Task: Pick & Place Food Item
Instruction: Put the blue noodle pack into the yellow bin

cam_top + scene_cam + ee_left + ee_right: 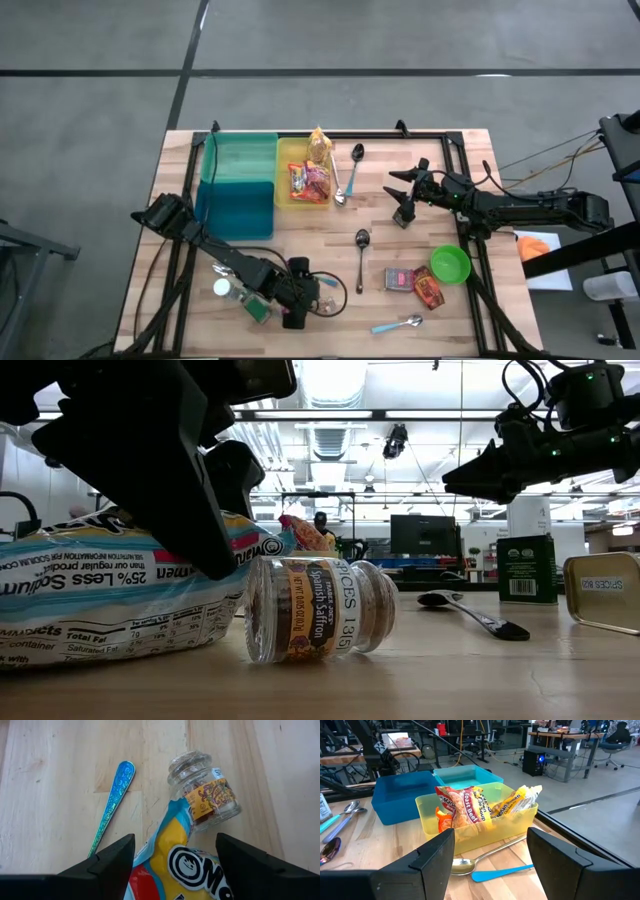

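A ramen packet (180, 870), yellow, blue and red, lies flat on the table near the front edge (100, 610). My left gripper (303, 298) is down over it, closing on it (175, 857). Just beyond the packet a small glass saffron jar (207, 795) lies on its side on the wood (315, 610). My right gripper (405, 195) hangs open above the table at the right (490, 865), nothing between its fingers, facing a yellow bin (475, 820) that holds other packets. My left gripper has the ramen packet's end (165, 845) between its two fingers (117, 862), one on each long side. The fingers slant down from the table's left. The packet lies on the table under them (120, 630).
A teal bin (238, 160) and a blue bin (235, 205) stand left of the yellow bin (285, 195). Spoons (355, 165) (362, 240), a blue-handled spoon (398, 324), a green bowl (450, 263), small boxes (400, 278) and a white-topped object (222, 288) lie about.
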Robot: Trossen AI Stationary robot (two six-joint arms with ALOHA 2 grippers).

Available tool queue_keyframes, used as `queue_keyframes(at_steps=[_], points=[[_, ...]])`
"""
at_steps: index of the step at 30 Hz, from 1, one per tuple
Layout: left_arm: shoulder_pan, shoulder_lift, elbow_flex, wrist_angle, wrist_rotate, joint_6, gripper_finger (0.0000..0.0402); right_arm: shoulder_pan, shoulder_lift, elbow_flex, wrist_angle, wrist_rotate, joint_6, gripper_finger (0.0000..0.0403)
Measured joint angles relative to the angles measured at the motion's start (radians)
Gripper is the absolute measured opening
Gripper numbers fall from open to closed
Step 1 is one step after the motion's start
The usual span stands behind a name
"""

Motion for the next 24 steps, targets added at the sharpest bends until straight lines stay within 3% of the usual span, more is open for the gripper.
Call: queue_keyframes(at_steps=[15, 24], points=[[0.000, 0.000, 0.000, -0.006, 0.000, 0.000, 0.0118, 0.000, 0.000, 0.000, 0.000, 0.000, 0.000, 0.0246], [0.003, 0.000, 0.000, -0.006, 0.000, -0.008, 0.0100, 0.000, 0.000, 0.000, 0.000, 0.000, 0.000, 0.0246]])
